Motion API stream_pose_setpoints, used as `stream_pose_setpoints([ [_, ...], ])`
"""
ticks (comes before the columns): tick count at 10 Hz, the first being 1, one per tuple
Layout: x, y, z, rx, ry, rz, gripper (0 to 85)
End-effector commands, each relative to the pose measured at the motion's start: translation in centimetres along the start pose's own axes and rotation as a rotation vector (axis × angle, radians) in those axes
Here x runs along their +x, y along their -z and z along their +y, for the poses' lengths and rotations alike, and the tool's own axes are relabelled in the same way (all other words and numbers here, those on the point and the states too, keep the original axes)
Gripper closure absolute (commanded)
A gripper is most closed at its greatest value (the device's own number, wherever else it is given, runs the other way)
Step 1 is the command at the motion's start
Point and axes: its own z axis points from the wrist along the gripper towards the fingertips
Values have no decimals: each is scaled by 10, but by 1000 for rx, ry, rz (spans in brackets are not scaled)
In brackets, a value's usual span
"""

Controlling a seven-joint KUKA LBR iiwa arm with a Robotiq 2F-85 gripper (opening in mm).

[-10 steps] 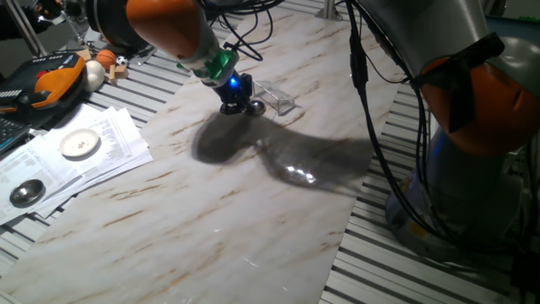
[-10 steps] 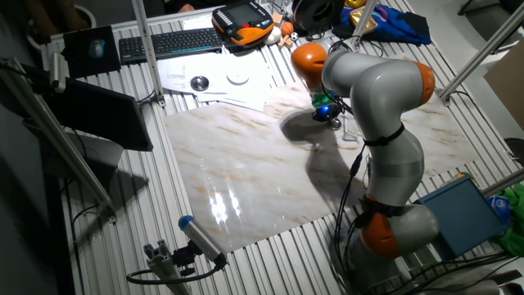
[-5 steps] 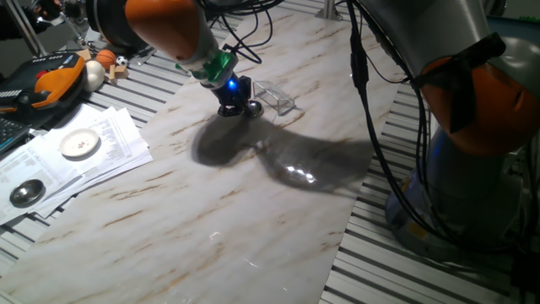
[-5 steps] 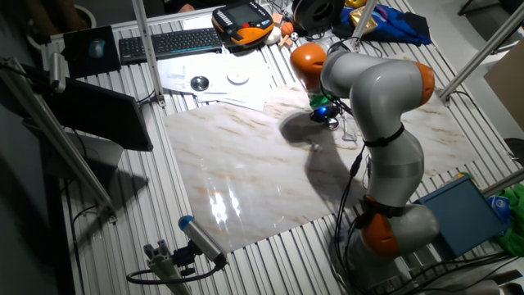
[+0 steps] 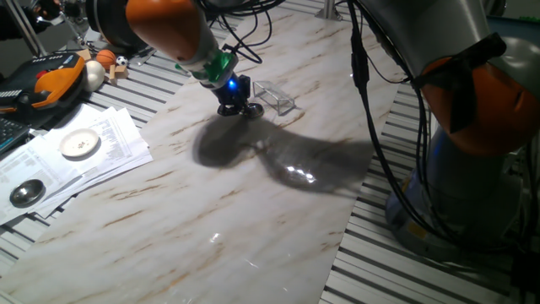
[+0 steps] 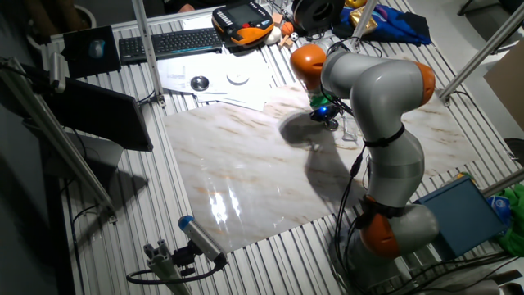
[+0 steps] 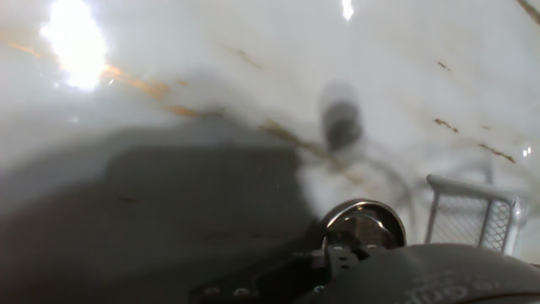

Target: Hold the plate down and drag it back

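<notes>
The plate point(image 7: 364, 225) is a small dark grey metal disc with a shiny rim, lying flat on the marble board. In the hand view it shows just ahead of my gripper point(image 7: 337, 257), whose dark body fills the bottom edge. In one fixed view my gripper point(image 5: 231, 106) points down at the board with its tip on or right beside the plate point(image 5: 252, 107), whose rim glints to its right. In the other fixed view my gripper point(image 6: 329, 120) is at the board's far side. The fingers look closed together.
A clear plastic wedge stand point(image 5: 277, 97) sits just behind the plate, also in the hand view point(image 7: 472, 215). On papers at the left lie a white dotted disc point(image 5: 80, 143) and another small metal disc point(image 5: 25, 192). An orange pendant point(image 5: 51, 80) lies far left.
My gripper and the plate have hardly moved on the board. The stand has not moved.
</notes>
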Motion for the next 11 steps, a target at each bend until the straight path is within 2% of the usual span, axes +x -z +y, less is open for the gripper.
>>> stream_pose_setpoints([
  [1,0,0,1,-10,-2,-6,850],
  [3,0,1,4,-48,-11,-5,850],
  [7,2,4,11,-81,-30,-5,850],
  [11,5,9,25,-117,-62,7,850],
])
